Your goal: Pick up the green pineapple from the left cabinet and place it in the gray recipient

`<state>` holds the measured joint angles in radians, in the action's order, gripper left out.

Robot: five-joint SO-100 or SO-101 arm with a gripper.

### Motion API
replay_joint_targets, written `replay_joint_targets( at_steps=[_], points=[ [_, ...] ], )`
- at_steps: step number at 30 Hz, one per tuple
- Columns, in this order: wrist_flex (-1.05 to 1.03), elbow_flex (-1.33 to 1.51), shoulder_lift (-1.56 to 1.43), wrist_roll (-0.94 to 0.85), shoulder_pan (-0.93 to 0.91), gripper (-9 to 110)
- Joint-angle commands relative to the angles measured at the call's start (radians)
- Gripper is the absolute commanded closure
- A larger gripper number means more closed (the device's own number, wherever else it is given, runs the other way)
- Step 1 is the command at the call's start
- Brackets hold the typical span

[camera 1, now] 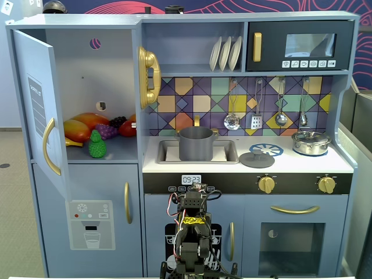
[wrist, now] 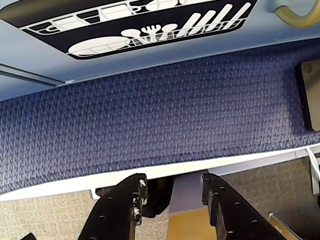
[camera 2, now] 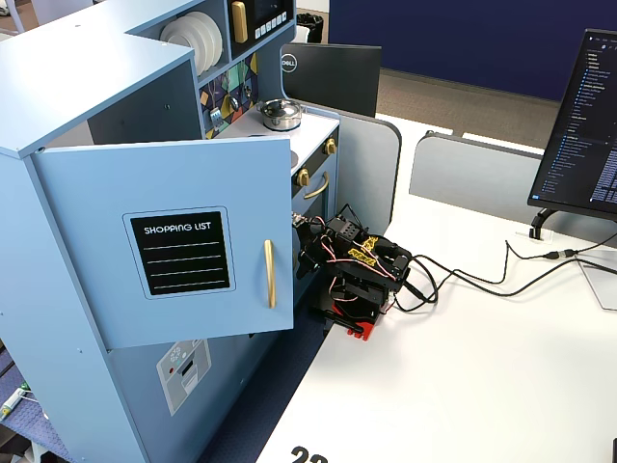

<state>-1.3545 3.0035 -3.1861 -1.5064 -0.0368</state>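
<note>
Green pineapple [camera 1: 97, 145] upright in open left cabinet [camera 1: 87, 93], gray recipient [camera 1: 196, 143] in sink

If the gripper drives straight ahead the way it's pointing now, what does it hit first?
Probably the blue carpet: in the wrist view the gripper, jaws open and empty, points down at it, with the toy kitchen's dishwasher front beyond. Depth is unclear.

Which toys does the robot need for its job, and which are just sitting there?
Needed:
green pineapple
left cabinet, door open
gray pot in the sink
robot's hand, open and empty

Just sitting there:
purple grapes
mango
silver lidded pot
white plates
microwave
</note>
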Motion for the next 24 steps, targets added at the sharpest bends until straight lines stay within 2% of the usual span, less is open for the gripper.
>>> replay_joint_targets(
  at_steps=[1,9,12,13,16,19,22,24],
  points=[
    [-0.176,-0.002,0.008,-0.035,-0.055,101],
    [-0.176,-0.002,0.008,-0.034,-0.054,101],
    [-0.161,-0.002,0.008,-0.115,0.017,101],
    [-0.106,-0.003,0.009,-0.17,0.075,101],
    [0.201,-0.046,0.025,-0.149,0.321,102],
    [0.594,-0.153,0.117,-0.023,0.586,102],
    [0.937,-0.245,0.222,-0.081,0.707,102],
    [1.025,-0.348,0.29,-0.133,0.75,100]
  ],
)
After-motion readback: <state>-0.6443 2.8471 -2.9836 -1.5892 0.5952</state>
